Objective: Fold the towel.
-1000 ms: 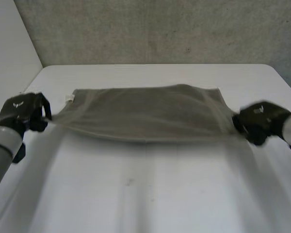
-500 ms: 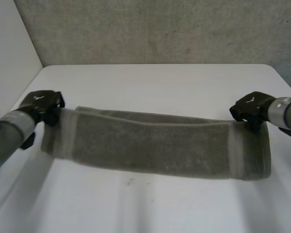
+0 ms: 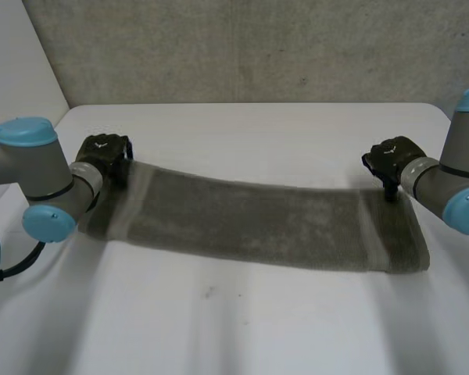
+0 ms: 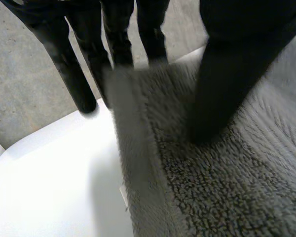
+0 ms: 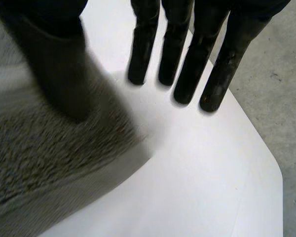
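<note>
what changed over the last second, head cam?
The towel went from lifted and spread out to a narrow folded band lying on the table. The left hand and right hand both moved away from the robot, to the band's far corners. The right hand's fingers are straight over bare table, off the cloth. Unchanged: each hand is at its own end.

White table (image 3: pixel 242 328); grey wall (image 3: pixel 242 47)

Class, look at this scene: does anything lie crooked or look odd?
The towel lies askew on the table: its end by the left hand sits farther back than the end by the right hand.
</note>
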Motion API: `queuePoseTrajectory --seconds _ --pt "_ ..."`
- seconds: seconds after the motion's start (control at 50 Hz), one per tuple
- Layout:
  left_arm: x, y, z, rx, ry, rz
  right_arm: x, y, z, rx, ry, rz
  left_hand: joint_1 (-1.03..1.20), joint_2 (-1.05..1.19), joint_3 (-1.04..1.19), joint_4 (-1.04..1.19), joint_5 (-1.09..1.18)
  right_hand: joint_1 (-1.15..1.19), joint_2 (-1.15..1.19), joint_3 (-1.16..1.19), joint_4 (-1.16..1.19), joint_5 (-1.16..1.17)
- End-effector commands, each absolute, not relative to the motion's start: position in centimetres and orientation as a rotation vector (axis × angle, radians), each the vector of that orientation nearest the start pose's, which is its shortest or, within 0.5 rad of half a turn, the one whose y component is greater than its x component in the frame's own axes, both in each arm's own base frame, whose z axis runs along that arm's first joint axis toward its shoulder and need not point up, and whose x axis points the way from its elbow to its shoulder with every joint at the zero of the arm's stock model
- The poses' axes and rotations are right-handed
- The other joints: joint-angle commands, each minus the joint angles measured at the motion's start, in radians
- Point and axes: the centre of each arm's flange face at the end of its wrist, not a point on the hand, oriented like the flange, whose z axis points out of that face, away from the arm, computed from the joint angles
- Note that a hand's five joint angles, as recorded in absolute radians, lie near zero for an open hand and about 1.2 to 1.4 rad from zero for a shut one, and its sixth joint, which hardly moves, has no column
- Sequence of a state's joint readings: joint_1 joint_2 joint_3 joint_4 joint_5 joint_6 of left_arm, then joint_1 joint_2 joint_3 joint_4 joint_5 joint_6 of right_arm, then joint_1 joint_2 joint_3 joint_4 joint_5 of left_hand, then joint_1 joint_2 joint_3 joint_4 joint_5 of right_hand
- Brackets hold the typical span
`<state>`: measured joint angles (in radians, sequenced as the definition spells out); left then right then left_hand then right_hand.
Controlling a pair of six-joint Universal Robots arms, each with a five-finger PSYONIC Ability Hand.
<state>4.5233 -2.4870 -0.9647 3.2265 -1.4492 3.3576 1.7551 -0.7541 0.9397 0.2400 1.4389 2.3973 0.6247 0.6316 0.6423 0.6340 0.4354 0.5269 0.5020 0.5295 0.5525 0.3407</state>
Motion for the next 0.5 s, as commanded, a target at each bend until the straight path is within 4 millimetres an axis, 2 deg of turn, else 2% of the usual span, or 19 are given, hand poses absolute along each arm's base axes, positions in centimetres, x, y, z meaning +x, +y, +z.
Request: queuePoseTrajectory --seconds 0.02,0.04,0.06,0.08,0.1,0.16,0.18,0.2,0.22,0.24,0.26,0.28,0.3,0.32,0.34,0.42,0.44,0.48,0.5 --pt "-23.3 -42.6 13.9 0.627 2.440 -2.027 21.9 -40.0 17.5 -1.275 2.504 -1.840 -0.450 -0.457 -0.468 -0.459 -0.435 -0.352 -0.327 -0.355 -0.378 -0.341" --pt "-23.4 -42.4 14.8 0.621 2.433 -2.047 21.9 -39.8 19.0 -1.212 2.479 -1.889 -0.450 -0.457 -0.468 -0.459 -0.435 -0.352 -0.327 -0.355 -0.378 -0.341" --pt "-23.4 -42.2 15.9 0.606 2.425 -2.075 21.9 -39.8 19.0 -1.212 2.479 -1.890 -0.450 -0.457 -0.468 -0.459 -0.435 -0.352 -0.327 -0.355 -0.378 -0.341" --pt "-23.4 -42.2 15.9 0.606 2.425 -2.076 21.8 -39.4 20.3 -1.143 2.457 -1.929 -0.450 -0.457 -0.468 -0.459 -0.435 -0.352 -0.327 -0.355 -0.378 -0.341" --pt "-23.3 -41.7 16.8 0.581 2.431 -2.093 21.6 -38.7 21.5 -1.089 2.437 -1.958 -0.450 -0.457 -0.468 -0.459 -0.435 -0.352 -0.327 -0.355 -0.378 -0.341" --pt "-23.0 -40.4 18.4 0.526 2.466 -2.119 21.4 -37.9 22.7 -1.057 2.407 -1.992 -0.450 -0.457 -0.468 -0.459 -0.435 -0.352 -0.327 -0.355 -0.378 -0.341" --pt "-23.0 -40.4 18.4 0.526 2.466 -2.120 21.2 -37.0 23.7 -1.037 2.382 -2.018 -0.450 -0.457 -0.468 -0.459 -0.435 -0.352 -0.327 -0.355 -0.378 -0.341" --pt "-22.8 -39.5 19.3 0.509 2.477 -2.133 21.0 -35.9 24.5 -1.035 2.368 -2.031 -0.450 -0.457 -0.468 -0.459 -0.435 -0.352 -0.327 -0.355 -0.378 -0.341" --pt "-22.6 -38.5 20.1 0.491 2.488 -2.140 21.0 -35.9 24.5 -1.035 2.368 -2.031 -0.450 -0.457 -0.468 -0.459 -0.435 -0.352 -0.327 -0.355 -0.378 -0.341" --pt "-22.6 -38.5 20.1 0.491 2.488 -2.140 20.7 -34.8 25.0 -1.033 2.371 -2.027 -0.450 -0.457 -0.468 -0.459 -0.435 -0.352 -0.327 -0.355 -0.378 -0.341" --pt "-22.3 -37.5 20.6 0.479 2.499 -2.142 20.5 -33.6 25.0 -1.029 2.381 -2.008 -0.450 -0.457 -0.468 -0.459 -0.435 -0.352 -0.327 -0.355 -0.378 -0.341" --pt "-22.1 -36.4 20.9 0.477 2.505 -2.140 20.5 -33.5 25.0 -1.029 2.381 -2.008 -0.450 -0.457 -0.468 -0.459 -0.435 -0.352 -0.327 -0.355 -0.378 -0.341" --pt "-22.1 -36.4 20.9 0.477 2.505 -2.140 20.3 -32.3 24.8 -1.034 2.394 -1.982 -0.450 -0.457 -0.468 -0.459 -0.435 -0.352 -0.327 -0.355 -0.378 -0.341" --pt "-21.8 -35.5 21.3 0.474 2.498 -2.147 20.0 -31.2 24.2 -1.040 2.417 -1.942 -0.450 -0.457 -0.468 -0.459 -0.435 -0.352 -0.327 -0.355 -0.378 -0.341" --pt "-21.6 -34.6 21.5 0.474 2.492 -2.155 20.0 -31.2 24.2 -1.040 2.418 -1.941 -0.450 -0.457 -0.468 -0.459 -0.435 -0.352 -0.327 -0.355 -0.378 -0.341" --pt "-21.3 -33.2 21.5 0.472 2.470 -2.180 19.7 -28.4 21.6 -1.063 2.469 -1.813 -0.450 -0.457 -0.468 -0.459 -0.435 -0.346 -0.321 -0.349 -0.372 -0.334" --pt "-21.2 -32.6 21.3 0.470 2.456 -2.198 19.7 -28.4 21.6 -1.063 2.469 -1.813 -0.450 -0.457 -0.468 -0.459 -0.435 -0.345 -0.320 -0.348 -0.371 -0.333" --pt "-21.1 -32.1 21.2 0.469 2.438 -2.222 19.4 -26.7 20.2 -1.069 2.479 -1.778 -0.450 -0.457 -0.468 -0.459 -0.435 -0.225 -0.200 -0.228 -0.251 -0.213" --pt "-21.1 -31.8 21.0 0.470 2.418 -2.245 19.4 -26.7 20.2 -1.069 2.479 -1.778 -0.450 -0.457 -0.468 -0.459 -0.435 -0.225 -0.200 -0.227 -0.250 -0.213"
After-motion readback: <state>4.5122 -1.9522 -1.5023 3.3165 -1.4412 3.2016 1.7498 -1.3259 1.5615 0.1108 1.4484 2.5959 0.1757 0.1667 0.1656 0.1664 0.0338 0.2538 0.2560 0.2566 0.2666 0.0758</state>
